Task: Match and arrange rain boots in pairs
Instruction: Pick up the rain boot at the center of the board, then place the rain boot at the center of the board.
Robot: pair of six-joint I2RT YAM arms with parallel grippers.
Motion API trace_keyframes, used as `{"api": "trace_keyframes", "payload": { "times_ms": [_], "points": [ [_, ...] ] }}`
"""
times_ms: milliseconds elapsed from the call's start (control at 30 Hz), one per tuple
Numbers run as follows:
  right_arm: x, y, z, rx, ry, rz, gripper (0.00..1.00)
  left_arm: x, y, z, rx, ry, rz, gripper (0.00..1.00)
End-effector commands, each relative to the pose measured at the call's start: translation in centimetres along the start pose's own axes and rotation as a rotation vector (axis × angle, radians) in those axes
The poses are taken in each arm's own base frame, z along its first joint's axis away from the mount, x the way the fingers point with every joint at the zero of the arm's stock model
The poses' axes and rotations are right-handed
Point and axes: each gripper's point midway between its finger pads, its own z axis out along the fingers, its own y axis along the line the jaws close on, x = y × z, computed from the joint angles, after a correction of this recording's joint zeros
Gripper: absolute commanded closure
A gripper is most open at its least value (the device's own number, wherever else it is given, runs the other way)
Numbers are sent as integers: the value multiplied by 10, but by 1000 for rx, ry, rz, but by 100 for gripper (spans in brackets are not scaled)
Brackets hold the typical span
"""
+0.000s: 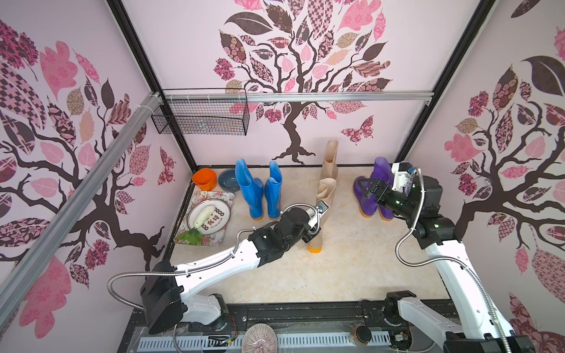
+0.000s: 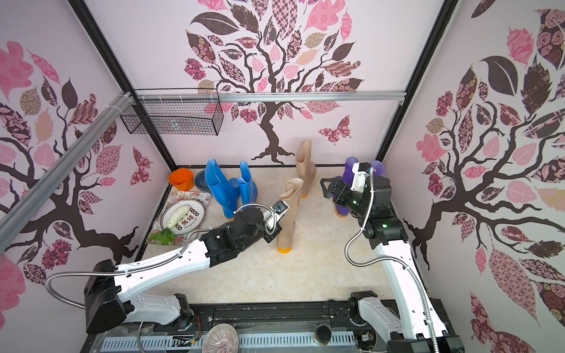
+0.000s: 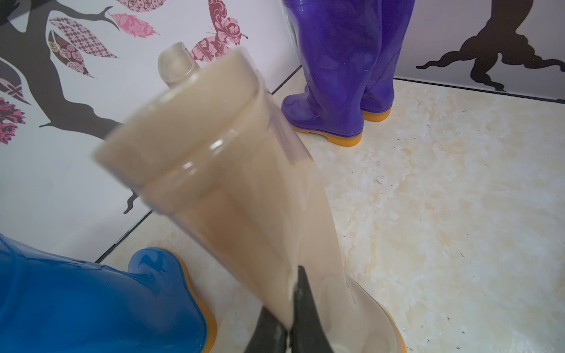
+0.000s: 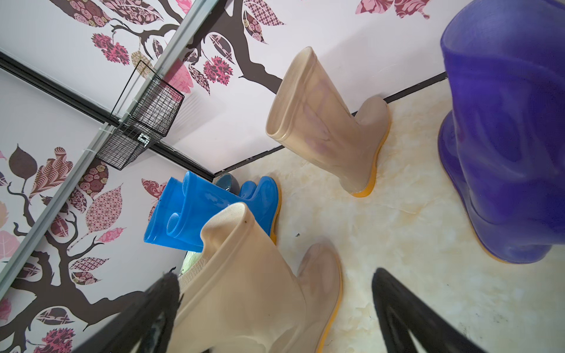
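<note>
Two pairs of rain boots matched, the beige pair not yet together.

The two glossy bright blue rubber rain boots (image 1: 252, 195) stand side by side at the far left of the pale marbled tabletop (image 1: 336, 269), and the two glossy purple rubber boots (image 1: 362, 198) stand together at the far right. These pairs look finished. One tall translucent beige rubber boot (image 1: 330, 162) stands upright at the far wall in the centre. Its mate, the near beige boot (image 1: 324, 191), leans nearer the middle and apart from it. The left end effector (image 3: 290, 318) is pinched shut on this boot's shaft. The right end effector (image 1: 368, 189) hangs spread wide and empty just in front of the purple pair. What is left, I judge, is to set the near beige boot beside the far one.
</note>
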Motion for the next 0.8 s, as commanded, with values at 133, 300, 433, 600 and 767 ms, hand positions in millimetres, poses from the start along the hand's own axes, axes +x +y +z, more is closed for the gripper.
{"api": "trace_keyframes", "payload": {
  "times_ms": [133,300,433,600,767],
  "points": [
    [2,-2,-1,9,-2,-13,0,-44,37,5,-20,-135,-37,100],
    [4,-6,2,18,6,-16,0,-48,54,21,-37,-138,-19,100],
    [5,-8,4,21,13,-16,0,-47,67,37,-48,-130,-12,100],
    [9,-12,9,29,26,-20,0,-41,84,57,-58,-124,-61,100],
    [11,-16,13,38,37,-26,0,-31,83,70,-69,-104,-55,100]
  ]
}}
